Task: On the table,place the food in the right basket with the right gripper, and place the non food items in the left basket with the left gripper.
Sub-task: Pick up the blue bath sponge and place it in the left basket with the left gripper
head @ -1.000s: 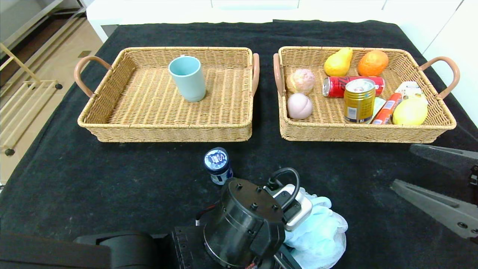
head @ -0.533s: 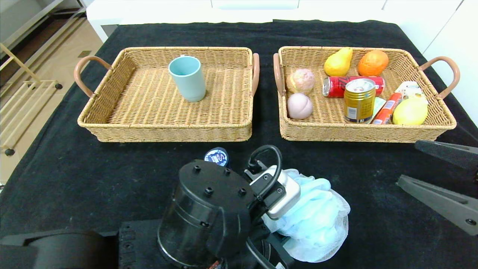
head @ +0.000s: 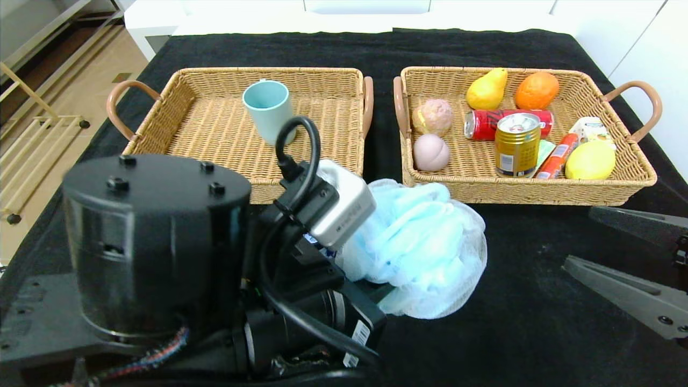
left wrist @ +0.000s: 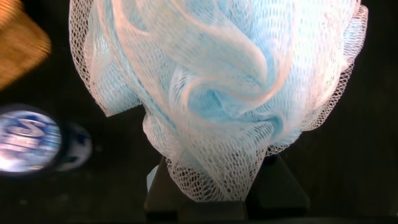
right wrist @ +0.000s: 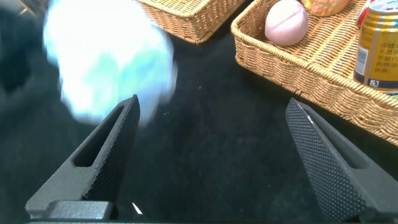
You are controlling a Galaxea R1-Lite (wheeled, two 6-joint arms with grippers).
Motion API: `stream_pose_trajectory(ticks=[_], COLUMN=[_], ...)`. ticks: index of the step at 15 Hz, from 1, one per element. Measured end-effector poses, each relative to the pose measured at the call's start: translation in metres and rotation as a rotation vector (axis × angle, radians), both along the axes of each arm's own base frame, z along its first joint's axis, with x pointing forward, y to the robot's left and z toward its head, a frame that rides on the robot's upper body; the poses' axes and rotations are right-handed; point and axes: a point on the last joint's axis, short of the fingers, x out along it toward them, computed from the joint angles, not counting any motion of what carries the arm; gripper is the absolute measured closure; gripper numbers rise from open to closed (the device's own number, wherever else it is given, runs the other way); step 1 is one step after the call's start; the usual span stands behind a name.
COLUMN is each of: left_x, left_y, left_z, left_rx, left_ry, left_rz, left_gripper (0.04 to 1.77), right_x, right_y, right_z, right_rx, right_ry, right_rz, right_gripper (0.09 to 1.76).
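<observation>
Left wrist view: loofah (left wrist: 217, 93) apparently in left hand (left wrist: 227, 196)

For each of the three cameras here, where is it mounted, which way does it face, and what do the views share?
Head: up high, looking down at the table; shows both baskets, left arm lifting the bath puff, right gripper parked.
Left wrist: on the left arm, facing down its left gripper, shut on the puff; small jar beside.
Right wrist: looks between open fingers toward the right basket.
Shared: the puff appears in all three.

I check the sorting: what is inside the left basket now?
The left basket holds one upright light blue cup. The raised left arm covers its near right corner, so that part cannot be seen.
</observation>
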Motion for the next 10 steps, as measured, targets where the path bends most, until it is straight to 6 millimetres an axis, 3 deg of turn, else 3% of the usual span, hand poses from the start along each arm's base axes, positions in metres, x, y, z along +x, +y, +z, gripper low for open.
stream_pose_trajectory(ticks=[5,10], left_x=[0.022,0.048], left_y=[0.023,0.038], left_z=[0.04,0.062], left_rx=[-0.098,-0.151], left_ry=[-0.087,-0.141], left_rz=[0.117,0.229], left_gripper=[1.43,1.44], right_x=[0.0,0.0], right_y=[0.001,0.001], right_z=[-0.002,-0.002], right_rx=[-0.004,-0.004], right_ry=[0.007,0.009], right_rz=[0.004,0.005], right_gripper=[0.14,0.14])
